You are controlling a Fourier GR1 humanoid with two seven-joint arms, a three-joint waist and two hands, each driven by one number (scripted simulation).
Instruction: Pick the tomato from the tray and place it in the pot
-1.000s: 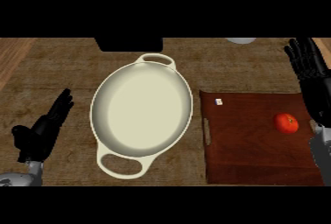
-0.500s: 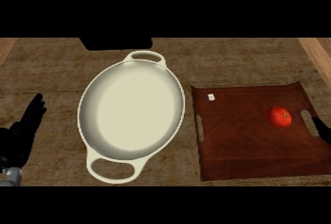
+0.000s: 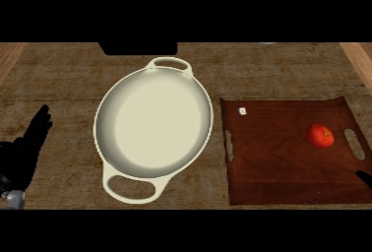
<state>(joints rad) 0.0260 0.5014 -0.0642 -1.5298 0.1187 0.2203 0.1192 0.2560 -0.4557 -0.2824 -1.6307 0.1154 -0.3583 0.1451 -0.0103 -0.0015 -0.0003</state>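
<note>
Red, round tomato point(image 3: 320, 136) sits on the wooden tray point(image 3: 276, 172) — left hand point(image 3: 25, 147) released, fingers straight; right hand point(image 3: 365, 178) barely visible, can't tell.

Single head view, steeply downward, close over the counter point(image 3: 65, 83)

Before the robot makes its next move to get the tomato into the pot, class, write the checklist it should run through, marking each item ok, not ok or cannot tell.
1. Tomato lies on the tray, nothing covering it: ok.
2. Pot is uncovered, nothing inside: ok.
3. Pot sits beside the tray, to its left: ok.
4. Right hand placed to grasp the tomato: not ok, only a tip shows at the view's right edge.
5. Right hand's fingers open: cannot tell.
6. Left hand away from the pot, open, resting at the left edge: ok.
</note>
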